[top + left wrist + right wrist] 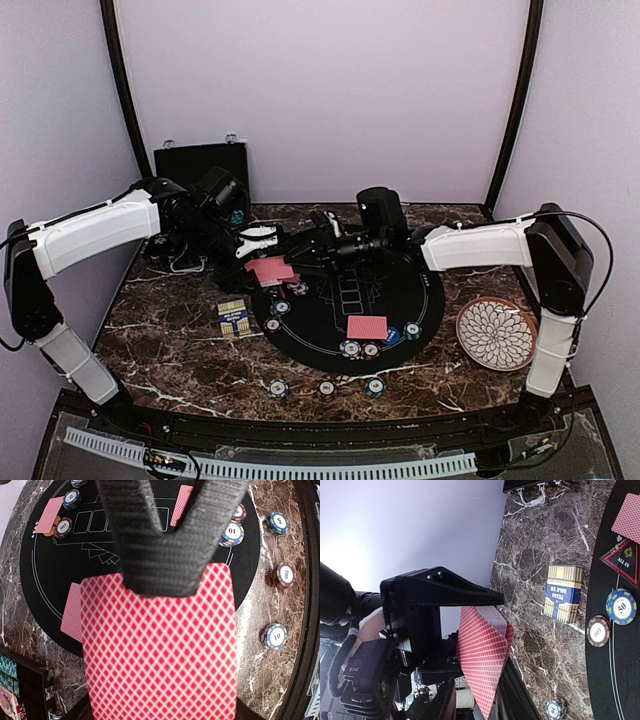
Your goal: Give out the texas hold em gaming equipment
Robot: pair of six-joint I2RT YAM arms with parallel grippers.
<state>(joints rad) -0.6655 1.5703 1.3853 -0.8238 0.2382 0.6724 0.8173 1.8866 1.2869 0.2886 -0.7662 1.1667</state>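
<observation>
Room, top view: lavender walls close in a dark marble table (pixel 170 350). A round black poker mat (pixel 320 330) lies in the middle, a black case (pixel 200 160) stands at the back left, and a white petal plate (pixel 496 333) sits on the right.
Laid out, top view: a dealt card (pixel 367 327) lies face down on the mat's near side with chips (pixel 350 349) just beside it. Three front chips (pixel 326 387) line the marble near the front edge. A card box (pixel 234 318) lies just left of the mat.
Arms, top view: the left gripper (pixel 262 250) and right gripper (pixel 305 250) meet above the mat's back-left edge, with the deck (pixel 272 270) between them.
Left pincer, left wrist view: the left gripper (pixel 160 580) has its jaws spread wide around the sides of the deck (pixel 159 650), which hangs above the mat, clear of it.
Seats, left wrist view: face-down cards lie at three places on the mat (pixel 125 545), with chips (pixel 232 532) beside two of them. A corner of the case (pixel 20 690) shows what look like unused chips.
Right pincer, right wrist view: the deck (pixel 482 660) is slightly fanned and well above the marble. I cannot tell whether the right gripper is spread or pinching a card.
Nearby, right wrist view: the card box (pixel 563 591) lies on the marble. A red-edged triangle marker (pixel 624 560) reading ALL IN sits on the mat near a dealt card (pixel 630 510) and two chips (pixel 621 606).
Progress: dealing looks partly done. Several seats have cards and chips, but most of the deck is undealt.
</observation>
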